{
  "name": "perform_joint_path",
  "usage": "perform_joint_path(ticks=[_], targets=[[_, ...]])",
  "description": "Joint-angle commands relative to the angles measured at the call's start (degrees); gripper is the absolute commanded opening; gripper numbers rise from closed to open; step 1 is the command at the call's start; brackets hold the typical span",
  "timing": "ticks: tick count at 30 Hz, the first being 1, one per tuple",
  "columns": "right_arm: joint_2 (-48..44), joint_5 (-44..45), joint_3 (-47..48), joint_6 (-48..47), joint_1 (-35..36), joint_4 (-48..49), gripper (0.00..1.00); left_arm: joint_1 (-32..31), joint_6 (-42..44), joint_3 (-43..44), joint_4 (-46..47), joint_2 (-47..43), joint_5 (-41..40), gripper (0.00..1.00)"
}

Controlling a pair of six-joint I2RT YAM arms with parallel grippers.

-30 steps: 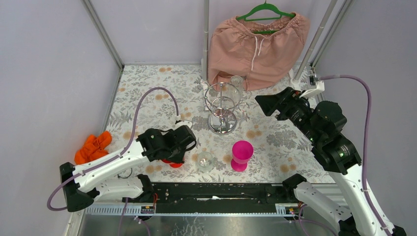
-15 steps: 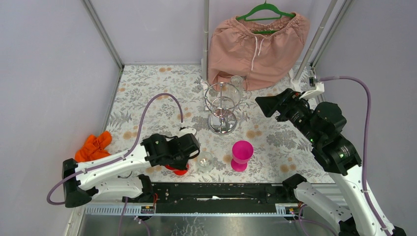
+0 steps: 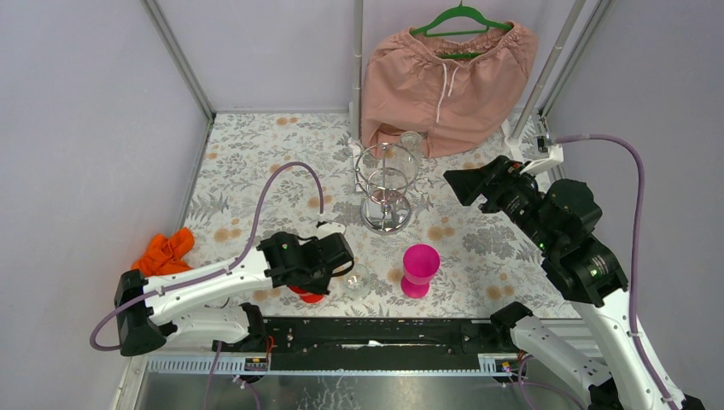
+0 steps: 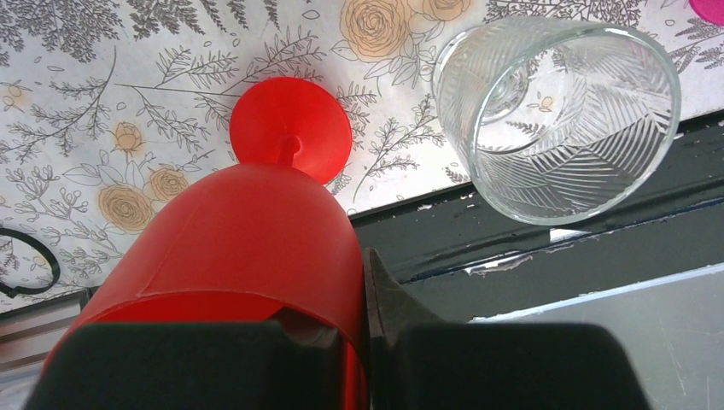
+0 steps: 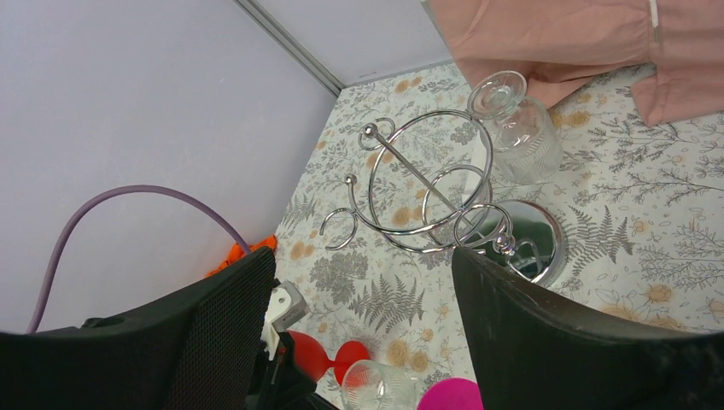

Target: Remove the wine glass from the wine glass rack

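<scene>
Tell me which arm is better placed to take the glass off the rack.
Right. The right gripper is open and faces the rack, where a clear glass hangs. The left gripper is shut on a red cup near the front edge.

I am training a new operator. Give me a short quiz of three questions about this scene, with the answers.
1. True or false: the left gripper is shut on the red goblet.
2. How many glasses hang on the wine glass rack? A none, B one, C three.
3. Fill in: the jaws of the right gripper stand ___.
Key: 1 true; 2 B, the clear wine glass; 3 open.
</scene>
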Motion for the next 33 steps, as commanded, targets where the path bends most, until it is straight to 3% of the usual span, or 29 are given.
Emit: perform_joint_path(ticks=[1,9,12,18,24,28,33], targets=[[-0.5,1.5,-0.4,-0.9,-0.2,0.9,0.83,-0.4,-0.3,-0.9,1.7,0.2,-3.6,0.0],[-0.3,1.2,-0.7,-0.7,-0.1,1.2,0.84,-0.4,-0.2,-0.7,2.0,2.2,-5.0,0.0],[-0.4,1.2,-0.8,-0.8,-0.2,1.2,0.84,-0.4,-0.5,-0.8,2.0,2.6,-4.9,0.12],[-0.5,1.2,-1.0,-0.8,-0.1,1.2,0.84,-0.4,-1.2,-0.9,1.9,1.7,-4.4,0.2],[-0.3,1.0,-1.4,-0.6,-0.1,1.6,0.84,-0.4,-2.4,0.3,-0.5,0.6,-5.2,0.4],[-0.3,0.6,-1.6,-0.5,-0.2,1.9,0.84,-0.4,-3.1,1.8,-2.6,-0.1,-6.1,0.47],[-0.1,0.2,-1.4,-0.3,-0.1,2.1,0.84,-0.4,-4.1,5.9,-6.8,-0.7,-8.8,0.48]])
